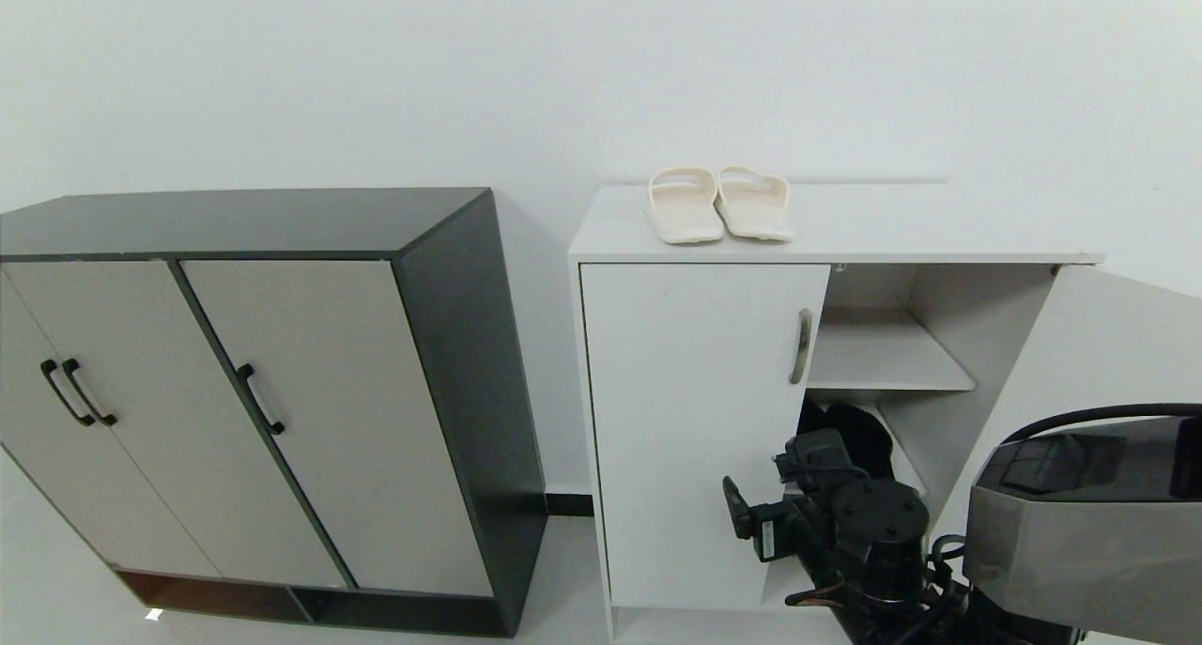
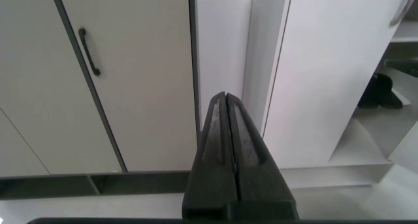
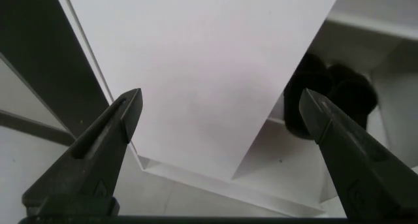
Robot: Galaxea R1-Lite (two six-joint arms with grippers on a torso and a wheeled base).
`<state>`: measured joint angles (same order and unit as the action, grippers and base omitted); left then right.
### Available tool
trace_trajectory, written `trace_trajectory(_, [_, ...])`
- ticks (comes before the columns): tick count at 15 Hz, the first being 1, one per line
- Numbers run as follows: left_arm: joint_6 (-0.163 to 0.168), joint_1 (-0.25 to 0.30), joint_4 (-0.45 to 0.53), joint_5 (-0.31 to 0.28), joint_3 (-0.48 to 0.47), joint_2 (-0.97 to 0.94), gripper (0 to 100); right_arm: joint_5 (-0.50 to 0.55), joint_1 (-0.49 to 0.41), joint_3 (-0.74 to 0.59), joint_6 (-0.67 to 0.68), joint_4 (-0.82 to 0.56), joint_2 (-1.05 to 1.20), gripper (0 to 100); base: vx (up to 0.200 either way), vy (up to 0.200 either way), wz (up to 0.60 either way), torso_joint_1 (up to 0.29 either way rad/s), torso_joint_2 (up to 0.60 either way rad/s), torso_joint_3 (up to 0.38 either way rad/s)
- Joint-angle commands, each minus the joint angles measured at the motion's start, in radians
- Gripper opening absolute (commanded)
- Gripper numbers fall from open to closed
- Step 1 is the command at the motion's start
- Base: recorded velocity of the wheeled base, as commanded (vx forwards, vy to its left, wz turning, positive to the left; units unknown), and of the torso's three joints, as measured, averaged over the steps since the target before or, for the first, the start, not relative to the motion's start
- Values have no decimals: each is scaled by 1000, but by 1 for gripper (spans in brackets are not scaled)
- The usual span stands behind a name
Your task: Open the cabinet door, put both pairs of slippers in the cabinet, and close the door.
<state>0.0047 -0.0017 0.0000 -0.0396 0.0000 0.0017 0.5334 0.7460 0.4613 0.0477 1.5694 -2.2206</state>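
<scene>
Cream slippers (image 1: 718, 204) on white cabinet (image 1: 892, 222) top, long axes front-to-back, well above our right gripper (image 3: 221, 96), jaws spread, low by shelved black slippers (image 1: 859, 438); left gripper (image 2: 225, 103) clenched, empty. We judge right nearer.

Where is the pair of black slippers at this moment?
In the head view the pair of black slippers lies on a shelf inside the white cabinet, in its open right half, just below the upper shelf.
</scene>
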Motion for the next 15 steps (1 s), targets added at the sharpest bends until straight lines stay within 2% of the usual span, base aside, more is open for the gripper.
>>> trace_trajectory(1, [0, 0, 0, 0, 0, 0, 0, -1, 1, -10, 0, 1, 16, 100, 0, 0, 0, 163, -471, -320])
trace_trajectory(15, [0, 0, 0, 0, 0, 0, 0, -3, 6, -24, 8, 1, 18, 100, 0, 0, 0, 209, -516, -312])
